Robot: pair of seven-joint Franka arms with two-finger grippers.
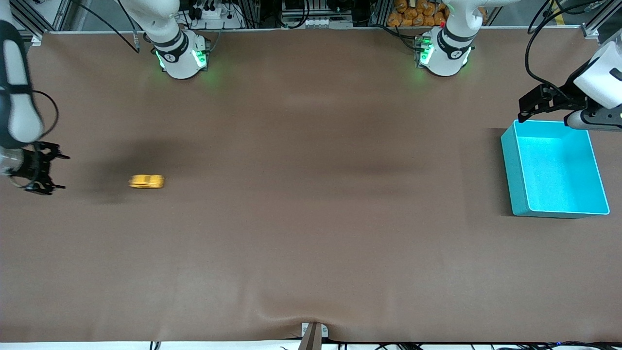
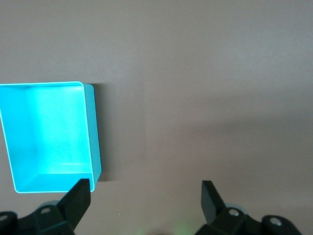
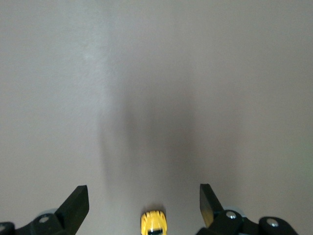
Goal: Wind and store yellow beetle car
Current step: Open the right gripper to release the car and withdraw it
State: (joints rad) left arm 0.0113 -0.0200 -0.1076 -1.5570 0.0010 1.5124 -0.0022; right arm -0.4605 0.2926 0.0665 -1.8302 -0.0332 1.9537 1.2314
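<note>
The yellow beetle car (image 1: 146,181) stands free on the brown table toward the right arm's end, nothing touching it. My right gripper (image 1: 62,171) hangs low beside it, closer to that end's table edge, fingers open and empty. In the right wrist view the car (image 3: 153,223) lies on the table in line with the gap of the open right gripper (image 3: 144,193), apart from both fingers. The teal bin (image 1: 508,160) sits empty at the left arm's end. My left gripper (image 1: 527,109) waits open over the bin's corner farthest from the front camera. The left wrist view shows the bin (image 2: 93,132) beside the open left gripper (image 2: 145,188).
The two arm bases (image 1: 182,56) (image 1: 444,53) stand along the table's edge farthest from the front camera. A small bracket (image 1: 313,335) sits at the middle of the nearest edge. Bare brown table stretches between the car and the bin.
</note>
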